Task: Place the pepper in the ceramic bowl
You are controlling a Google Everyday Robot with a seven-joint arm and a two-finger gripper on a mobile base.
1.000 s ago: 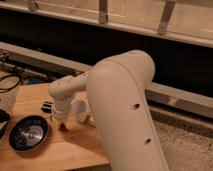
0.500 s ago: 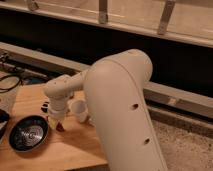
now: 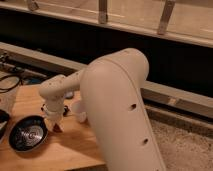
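Note:
The ceramic bowl (image 3: 28,133) is round, black and glossy inside, and sits on the wooden table (image 3: 75,150) at the left. My gripper (image 3: 55,125) points down just right of the bowl's rim, a little above the table. It is shut on the pepper (image 3: 58,128), a small dark red piece at the fingertips. The pepper hangs beside the bowl's right edge, not over its middle. My big white arm (image 3: 117,110) fills the centre of the view and hides the table behind it.
A small white cup (image 3: 80,116) stands just right of the gripper, close to the wrist. Black cables (image 3: 9,82) lie at the table's far left. A dark object (image 3: 2,122) sits at the left edge by the bowl. A ledge and glass front run behind the table.
My gripper has moved slightly left with the pepper, still between the white cup and the bowl's right rim. The bowl and cup have not moved.

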